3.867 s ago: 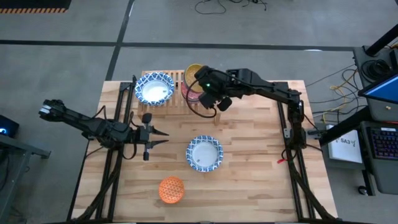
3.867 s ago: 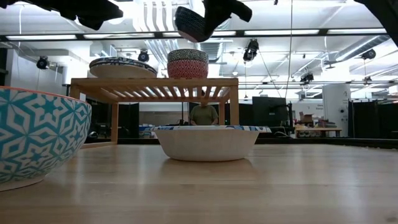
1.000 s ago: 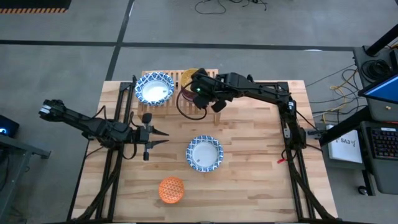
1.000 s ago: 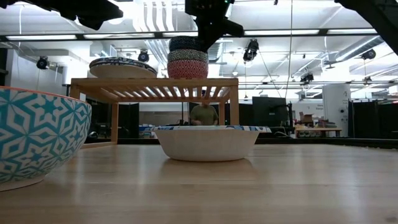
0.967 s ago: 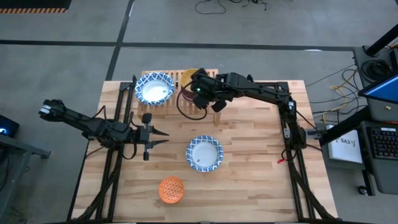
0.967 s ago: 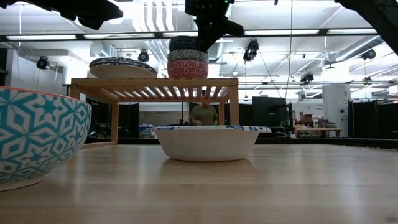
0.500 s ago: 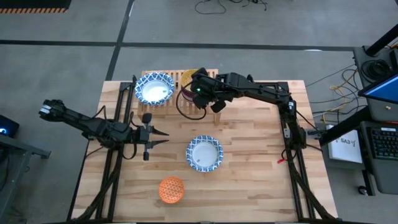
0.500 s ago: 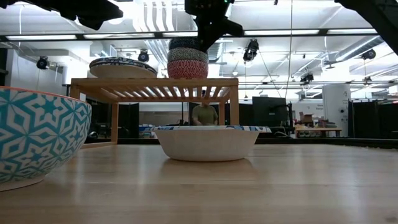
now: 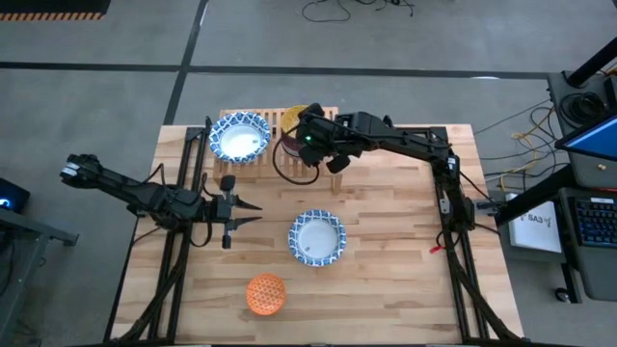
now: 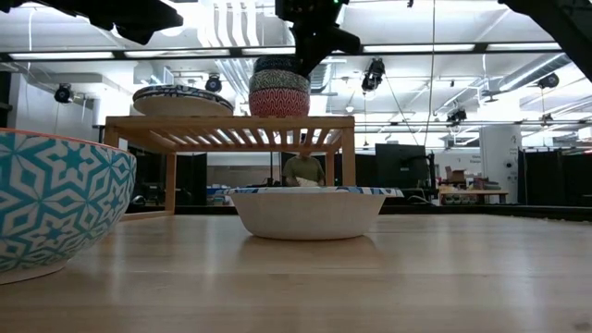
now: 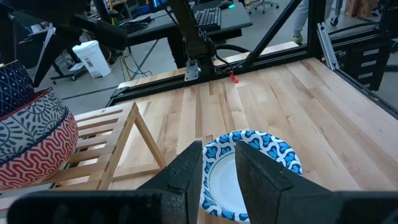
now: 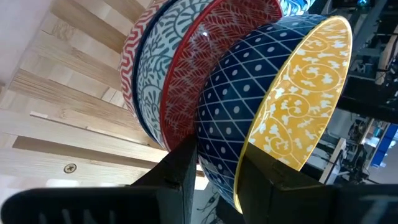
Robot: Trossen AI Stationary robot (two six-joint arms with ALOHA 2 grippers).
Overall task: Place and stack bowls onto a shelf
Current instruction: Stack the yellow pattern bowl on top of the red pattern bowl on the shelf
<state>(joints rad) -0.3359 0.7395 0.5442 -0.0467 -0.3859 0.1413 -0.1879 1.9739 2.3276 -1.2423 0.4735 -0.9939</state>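
On the shelf [image 9: 280,123] a stack of wide blue bowls [image 9: 239,137] stands on its left part, and nested red-patterned small bowls [image 10: 278,100] on its right part. My right gripper [image 9: 313,146] is above that small stack, part open around the rim of a dark blue bowl [image 12: 249,81] with a yellow inside, which sits in the top red bowl [image 12: 180,74]. One wide blue bowl [image 9: 316,237] and the orange bowl [image 9: 266,294] stand on the table. My left gripper [image 9: 246,210] hovers open over the table's left middle, apart from all of them. My right gripper stands part open astride the dark blue bowl's rim [image 12: 239,177], one finger [image 12: 183,165] by the dotted outer wall and the other [image 12: 261,180] by the yellow inside. It comes from above, slanting from the table's right. The bowl sits tilted, its base inside the red bowl below.
Bare tabletop lies right of the wide bowl and in front of the shelf [image 10: 229,121]. In the low view the orange bowl's teal-patterned outer wall [image 10: 55,203] fills the near left. The arms' black frames run along both table sides. A person [image 10: 303,169] is in the room behind.
My right gripper has come down a little over the small stack, opening a little, and the dark blue bowl has sunk slightly deeper into the red bowl. A few seconds before, it held that bowl tilted in the air above the stack.
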